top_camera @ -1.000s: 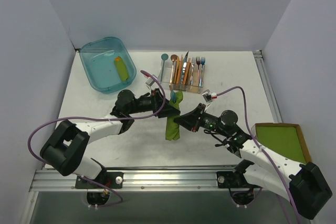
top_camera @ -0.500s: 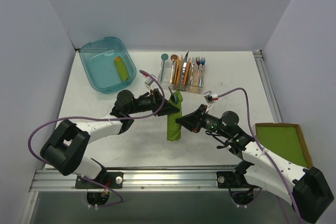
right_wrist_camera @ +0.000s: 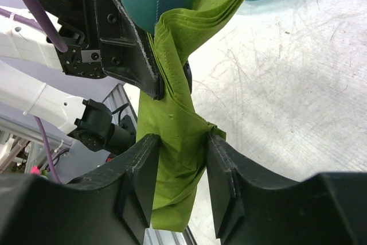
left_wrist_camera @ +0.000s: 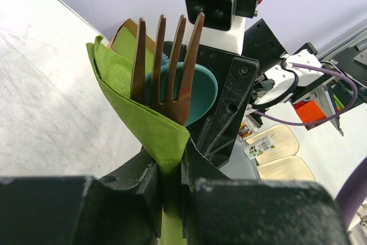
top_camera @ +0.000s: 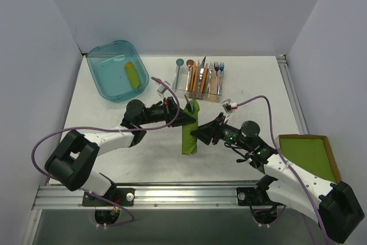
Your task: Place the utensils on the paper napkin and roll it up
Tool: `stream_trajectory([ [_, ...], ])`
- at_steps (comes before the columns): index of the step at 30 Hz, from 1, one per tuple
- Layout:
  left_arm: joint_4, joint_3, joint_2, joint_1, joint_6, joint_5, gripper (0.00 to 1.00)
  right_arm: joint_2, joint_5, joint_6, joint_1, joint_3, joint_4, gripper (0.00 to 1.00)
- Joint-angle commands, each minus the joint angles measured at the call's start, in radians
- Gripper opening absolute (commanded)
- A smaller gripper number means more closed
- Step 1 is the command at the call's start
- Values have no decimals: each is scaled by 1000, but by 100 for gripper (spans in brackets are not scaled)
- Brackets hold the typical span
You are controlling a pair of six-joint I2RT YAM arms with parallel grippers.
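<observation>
- Two utensils, the copper fork (left_wrist_camera: 166,67) and the teal spoon (left_wrist_camera: 198,87), sit wrapped in the paper napkin (top_camera: 188,133). Their heads poke out the top of the roll, fork in front of the spoon bowl in the left wrist view.
- The roll is mid-desk (top_camera: 143,159) between both arms, just in front of the clear caddy (top_camera: 202,87).
- Left fingers (left_wrist_camera: 135,185) are clenched on the napkin just below the utensil heads, paper squeezed flat between them.
- Right fingers (right_wrist_camera: 137,170) flank the roll lower down, one each side, paper filling the gap. Whether they press or merely touch isn't clear from that view, so we can't tell.
- Step in hand, as we judge it: tightening and finishing the roll, w/ upper & lower grips sharing the work.
- To do it well, only one pair should let go at a time. The upper grip must catch paper AND handles, else fork & spoon may slide out.
- Twist about the roll's long axis in small turns, w/o pulling the ends apart, since thin paper tears.
- The loose fold near the lower end (right wrist view) needs tucking. We'd lay the roll seam-down so it doesn't spring open.
</observation>
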Motion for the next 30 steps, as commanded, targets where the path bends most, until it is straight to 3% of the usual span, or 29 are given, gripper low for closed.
stream_trajectory([
  [1, 108, -1, -5, 2, -15, 15, 2, 4, 5, -18, 4, 48, 28, 38],
  [22, 137, -1, 30, -23, -26, 44, 2, 66, -76, 36, 4, 80, 156, 40],
  [27, 156, -3, 34, -25, -36, 42, 2, 81, -82, 44, 6, 81, 181, 32],
  [30, 159, -7, 33, -26, -33, 42, 3, 86, -85, 47, 4, 79, 195, 20],
])
